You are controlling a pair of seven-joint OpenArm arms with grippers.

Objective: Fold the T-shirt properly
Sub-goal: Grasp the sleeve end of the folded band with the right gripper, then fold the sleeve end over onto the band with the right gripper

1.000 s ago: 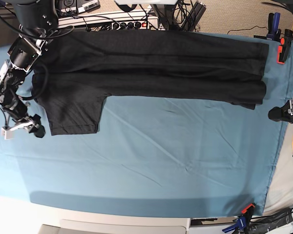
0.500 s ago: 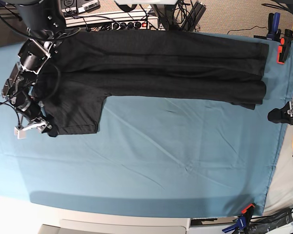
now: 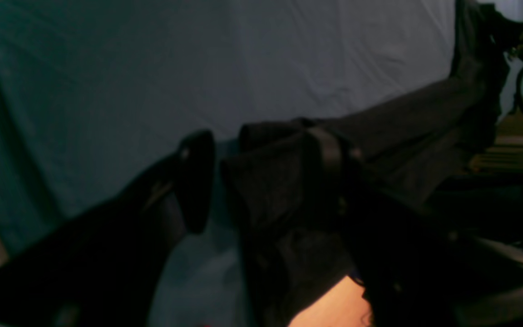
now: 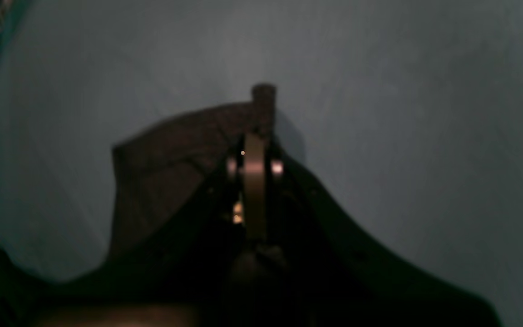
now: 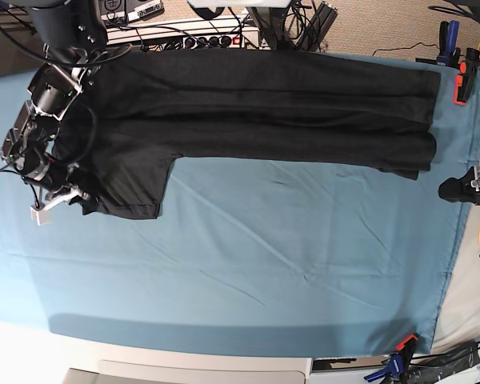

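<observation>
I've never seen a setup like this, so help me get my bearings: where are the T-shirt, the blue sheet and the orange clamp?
T-shirt [image 5: 264, 104]: base view, middle of the folded body.
Blue sheet [image 5: 248, 256]: base view, bare stretch below the shirt.
Orange clamp [image 5: 462, 83]: base view, its body at the sheet's top-right corner.

bare teal sheet [image 5: 248, 256] below T-shirt [image 5: 264, 104] — clamps [image 5: 462, 80] along right edge

- T-shirt [image 5: 256, 108]: soft matt knit cloth, charcoal-black, lying in long folds.
- Sheet [image 5: 248, 264] over the counter: thin teal cloth, matt, lightly creased.
- Right tool [image 4: 262, 97]: dull metal strip, dark rubbery tip.
- Left tool [image 3: 261, 175]: black finger pads [image 3: 195, 179] with a faint sheen.
</observation>
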